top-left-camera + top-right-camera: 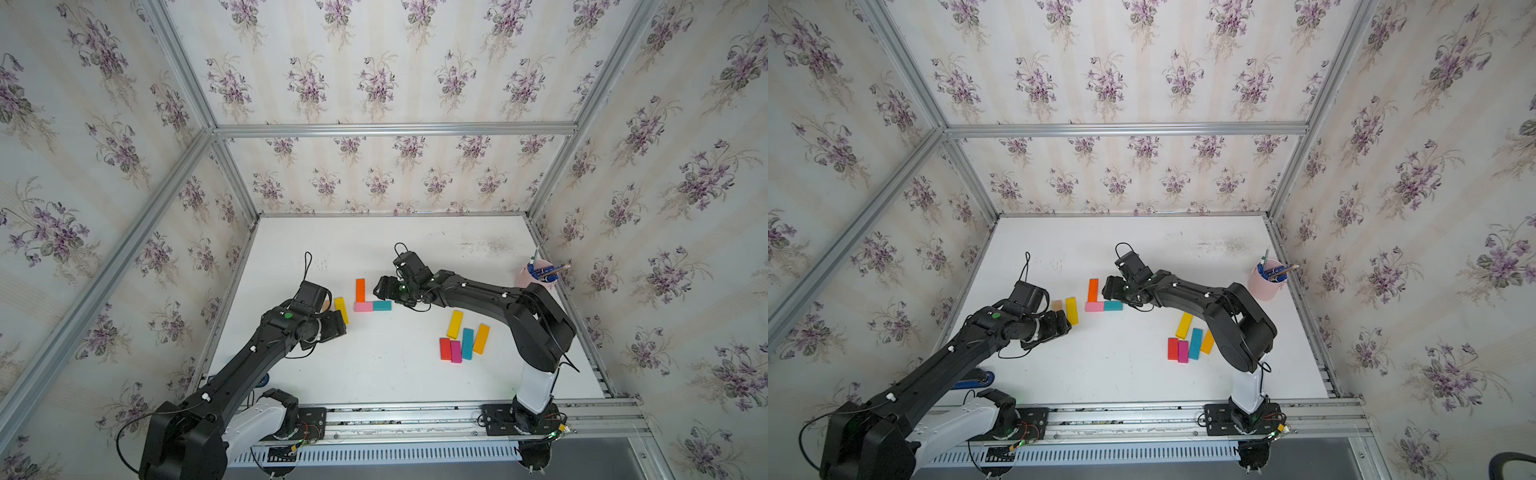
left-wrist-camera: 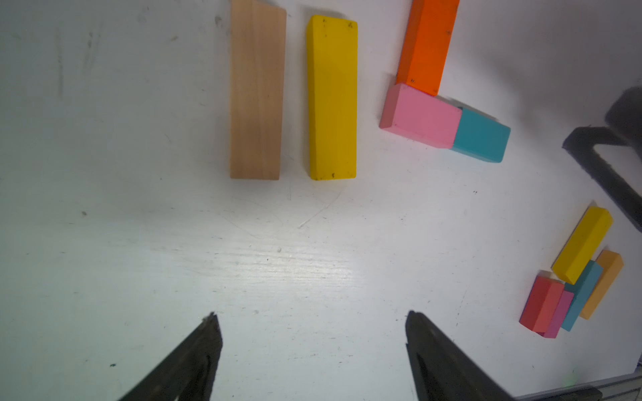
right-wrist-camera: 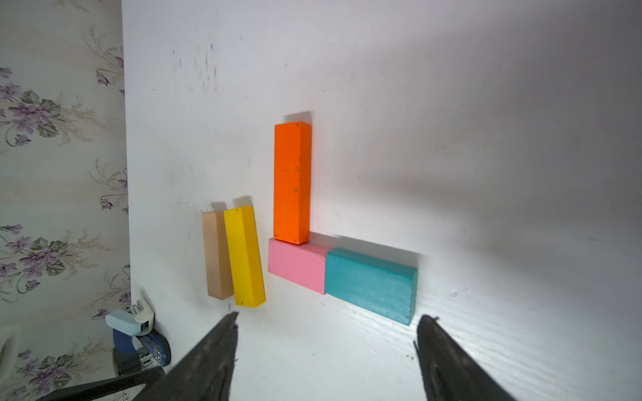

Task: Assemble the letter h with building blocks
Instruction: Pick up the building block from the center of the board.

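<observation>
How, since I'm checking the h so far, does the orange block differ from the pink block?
The orange block is long, the pink block short. The orange block points at the back wall; the pink block lies crosswise. Only the pink block, not the orange block, touches the teal block. Both lie flat, ungripped.

The white desk (image 1: 374, 374) carries, near its middle, an orange block (image 1: 360, 289) butting a pink block (image 1: 363, 306), which touches a teal block (image 1: 382, 306). Toward the left edge lie a yellow block (image 1: 341, 309) and a tan block (image 1: 1057, 305). Nearer the right edge a second yellow block (image 1: 454, 323), red block (image 1: 445, 348), magenta block (image 1: 456, 351), long teal block (image 1: 467, 343) and amber block (image 1: 481, 339) cluster. A pink cup (image 1: 536, 276) stands at the right edge.
</observation>
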